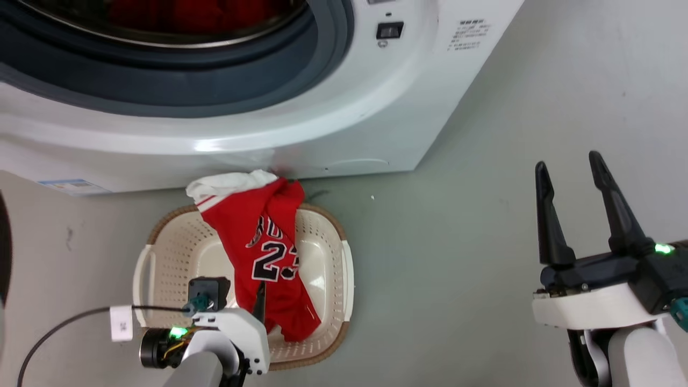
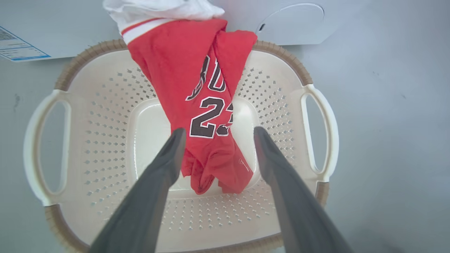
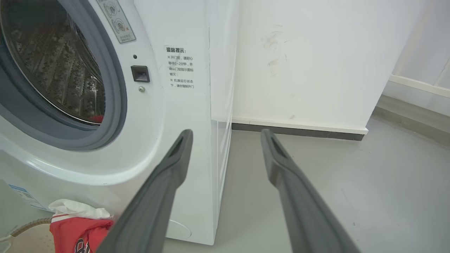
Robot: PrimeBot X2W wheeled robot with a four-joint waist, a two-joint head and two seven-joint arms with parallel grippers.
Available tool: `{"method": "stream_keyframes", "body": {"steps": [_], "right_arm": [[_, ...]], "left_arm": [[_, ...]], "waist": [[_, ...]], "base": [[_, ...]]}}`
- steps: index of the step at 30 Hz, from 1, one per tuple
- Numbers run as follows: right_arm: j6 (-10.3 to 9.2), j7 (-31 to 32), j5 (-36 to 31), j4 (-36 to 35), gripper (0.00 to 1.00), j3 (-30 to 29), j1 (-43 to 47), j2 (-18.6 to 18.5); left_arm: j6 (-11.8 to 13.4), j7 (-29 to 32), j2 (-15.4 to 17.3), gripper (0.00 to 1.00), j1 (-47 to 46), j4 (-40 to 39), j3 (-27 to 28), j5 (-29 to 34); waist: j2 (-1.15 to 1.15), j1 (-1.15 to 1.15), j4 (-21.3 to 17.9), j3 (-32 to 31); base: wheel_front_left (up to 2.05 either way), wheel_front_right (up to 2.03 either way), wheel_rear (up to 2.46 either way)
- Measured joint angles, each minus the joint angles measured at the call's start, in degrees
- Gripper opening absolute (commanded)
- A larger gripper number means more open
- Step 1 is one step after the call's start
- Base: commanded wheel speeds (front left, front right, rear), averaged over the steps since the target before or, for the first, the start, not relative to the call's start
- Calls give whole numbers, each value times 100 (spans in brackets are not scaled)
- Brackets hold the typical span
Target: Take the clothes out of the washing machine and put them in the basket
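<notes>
Washing machine (image 1: 322, 134) cut by top edge; red garment (image 1: 188, 13) inside blurred.

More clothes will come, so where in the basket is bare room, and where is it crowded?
Bare: the basket floor and wall left of the jersey, toward the left handle; a narrower strip toward the right handle. Crowded: the middle and far rim, where jersey and white cloth drape over.

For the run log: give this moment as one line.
left gripper open above basket | red jersey in basket, top over rim | right gripper open, empty | red garment inside washing machine
</notes>
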Motion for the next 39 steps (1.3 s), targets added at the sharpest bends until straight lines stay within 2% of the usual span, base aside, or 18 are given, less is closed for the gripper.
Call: {"method": "stream_keyframes", "body": {"steps": [6, 16, 24, 30, 39], "right_arm": [[0, 0, -33, 66, 100, -5, 309, 0], [0, 0, -77, 158, 100, -36, 755, -1], [1, 0, -76, 175, 100, -87, 928, 0], [0, 0, -74, 186, 100, -113, 1025, -1], [0, 0, -29, 193, 100, -71, 1097, -1]], "left_arm": [[200, 0, 7, 100, 701, -1194, 493, 352], [301, 0, -209, 100, 1658, -3245, 1327, 1039], [419, 1, -327, 100, 2224, -4758, 1622, 1414], [527, 1, -345, 100, 2468, -5313, 1584, 1549], [588, 1, -347, 100, 2590, -5506, 1539, 1544]], "waist": [[0, 0, 145, -539], [0, -1, 340, -1327], [0, -1, 463, -1721], [0, -1, 520, -1899], [0, -1, 488, -2018]], "base": [[0, 0, 0], [0, 0, 0], [0, 0, 0], [0, 0, 0], [0, 0, 0]]}}
